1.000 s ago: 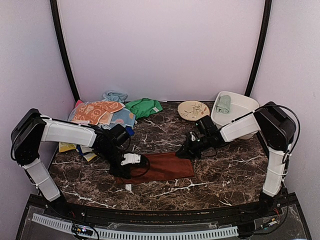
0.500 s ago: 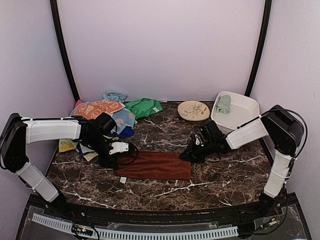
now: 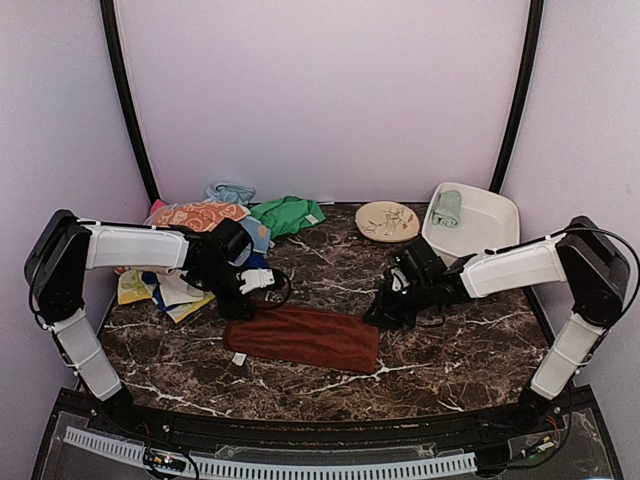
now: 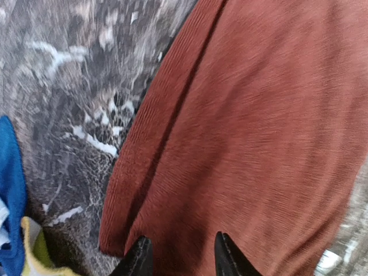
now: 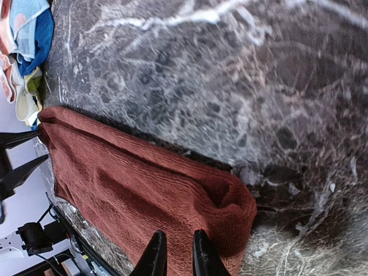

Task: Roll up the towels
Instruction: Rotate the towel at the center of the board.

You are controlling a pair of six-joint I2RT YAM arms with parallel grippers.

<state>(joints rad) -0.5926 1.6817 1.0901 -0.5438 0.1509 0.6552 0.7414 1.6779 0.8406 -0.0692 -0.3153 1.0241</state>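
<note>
Towel-straightening was, by the look of things, the step in hand. The maroon towel (image 3: 300, 338) was laid long and flat across the middle of the tabletop (image 3: 450, 350), not yet rolled, with a gripper posted at each end. The left gripper (image 3: 238, 306) was held over the far left corner, jaws apart and nothing caught between them. The right gripper (image 3: 381, 312) was held low at the right end with its fingers drawn close together; whether cloth was pinched there could not be told.

A roll would most likely have to be started next. For that, one short end would need to be caught and turned over on itself, and the cloth kept straight while it was wound toward the other end.

From above, the wider field was given: a mint towel (image 3: 447, 208) bundled in the white bin (image 3: 497, 215) at back right, and a pile (image 3: 195, 218) of coloured towels waiting at back left. Only the pile could be made out, in part, from the wrists.

In the right wrist view, something hidden from above was shown: the right end was doubled into a thick, rounded lip. The left gripper's two fingers were also caught there at the far end, plainly apart. In the blurred left wrist view, the left edge was seen lying flat on the marble.
</note>
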